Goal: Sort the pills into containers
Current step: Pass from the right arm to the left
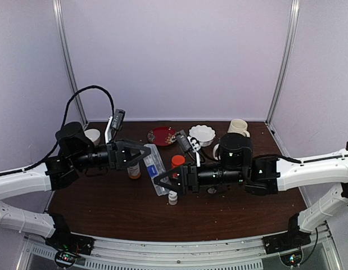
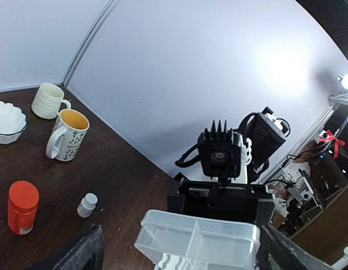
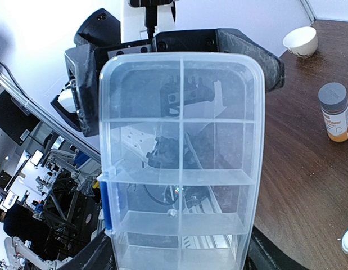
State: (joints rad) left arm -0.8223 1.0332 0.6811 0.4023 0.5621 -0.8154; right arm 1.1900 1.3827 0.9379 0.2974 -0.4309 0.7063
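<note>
The clear pill box with its two rows of containers hangs above the table between both arms, its lid closed. My right gripper is shut on its long sides near one end. The box's other end sits between the fingers of my left gripper, which is wide open with a gap on each side. One tiny whitish pill rests against a divider inside. From above, the box slants between the left gripper and the right gripper.
A grey-capped orange bottle stands by the left gripper. A red-capped bottle and a small white bottle stand by the right. A red plate, white bowl, two mugs and a small cup line the back.
</note>
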